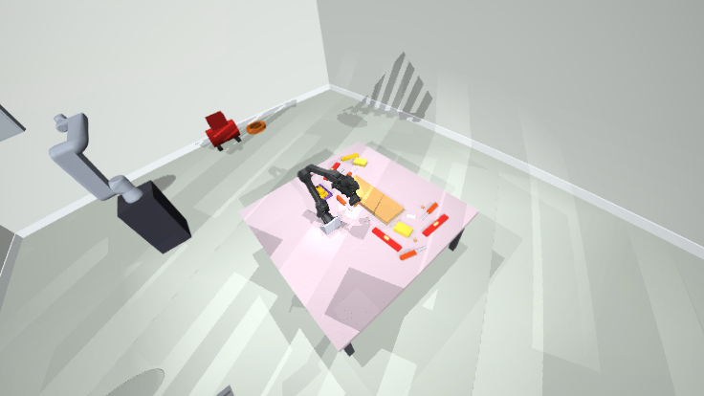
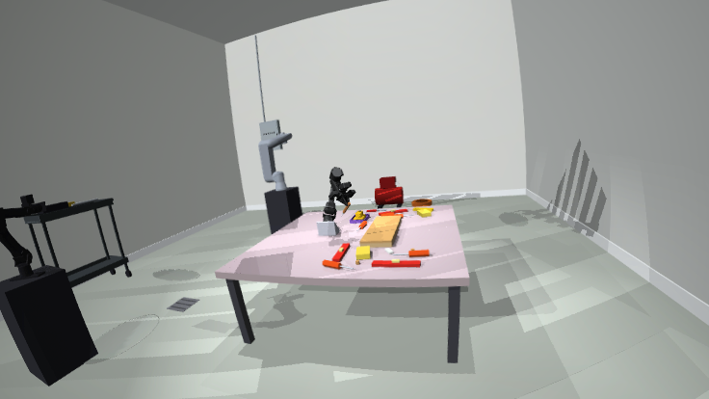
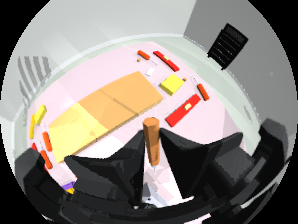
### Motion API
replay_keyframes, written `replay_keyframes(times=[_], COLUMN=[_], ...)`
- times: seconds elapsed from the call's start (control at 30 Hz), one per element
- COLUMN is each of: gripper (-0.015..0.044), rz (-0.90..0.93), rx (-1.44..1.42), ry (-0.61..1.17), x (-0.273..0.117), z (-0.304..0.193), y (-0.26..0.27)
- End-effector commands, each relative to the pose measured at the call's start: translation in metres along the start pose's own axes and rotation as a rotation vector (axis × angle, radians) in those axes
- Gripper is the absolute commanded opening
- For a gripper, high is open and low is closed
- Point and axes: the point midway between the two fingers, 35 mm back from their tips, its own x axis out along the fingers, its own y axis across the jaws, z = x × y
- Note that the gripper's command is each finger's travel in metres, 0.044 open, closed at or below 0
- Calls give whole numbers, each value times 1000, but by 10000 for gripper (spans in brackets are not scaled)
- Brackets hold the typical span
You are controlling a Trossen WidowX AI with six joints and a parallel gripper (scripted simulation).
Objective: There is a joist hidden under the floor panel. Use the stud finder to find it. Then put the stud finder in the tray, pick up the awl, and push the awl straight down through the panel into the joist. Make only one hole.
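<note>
Gripper (image 1: 355, 201) (image 2: 346, 202) (image 3: 150, 132) closed on awl (image 2: 346, 207) (image 3: 152, 142), wooden handle between 2 fingers, raised above table (image 1: 305, 266) (image 2: 297, 257) (image 3: 112, 60). Floor panel (image 1: 388, 205) (image 2: 384, 232) (image 3: 120, 100) lies flat nearby; yellow-and-purple tray (image 1: 328, 195) (image 2: 353, 220) near arm.

No text, label, brand, number or sign can be read in any of the three views.
</note>
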Motion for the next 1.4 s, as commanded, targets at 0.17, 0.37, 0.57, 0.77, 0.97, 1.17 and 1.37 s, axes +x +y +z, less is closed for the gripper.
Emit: replay_keyframes(times=[0.17,0.37,0.57,0.77,0.97,1.17,1.37], gripper=[0,0,0,0,0,0,0], rz=[-43,-70,-97,-122,-128,-120,-102], rx=[66,105,142,174,175,129,84], ry=[-164,-270,-375,-479,-496,-516,-542], x=[-19,-30,-40,-49,-49,-39,-29], z=[-5,-10,-15,-21,-22,-5,12], y=[-5,-7,-10,-12,-12,-1,14])
